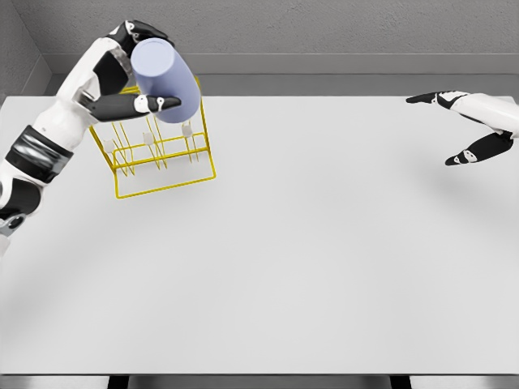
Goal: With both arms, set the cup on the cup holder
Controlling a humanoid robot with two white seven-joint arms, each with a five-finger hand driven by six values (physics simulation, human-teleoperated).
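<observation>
Cup (166, 79), pale lavender and cylindrical, sits tilted in the left hand (130, 77) above the cup holder, its flat closed end turned up toward the camera and its body slanting down to the right. One of that hand's fingers (159, 103) lies across the lower part of the cup's side, black with a white tip, while the others wrap around from behind at the top, so the fingers are closed around the cup. From there the white left arm (49, 134) runs down and out to the lower left edge, with a dark band near the elbow. Directly under the cup stands the cup holder (158, 162), a yellow wire rack with thin upright pegs, resting on the far left part of the white counter (308, 259); the cup overlaps its top in the view, and whether they touch cannot be told. Well apart, at the far right edge, the right hand (474, 121) hovers above the counter with its fingers spread wide and holding nothing.
</observation>
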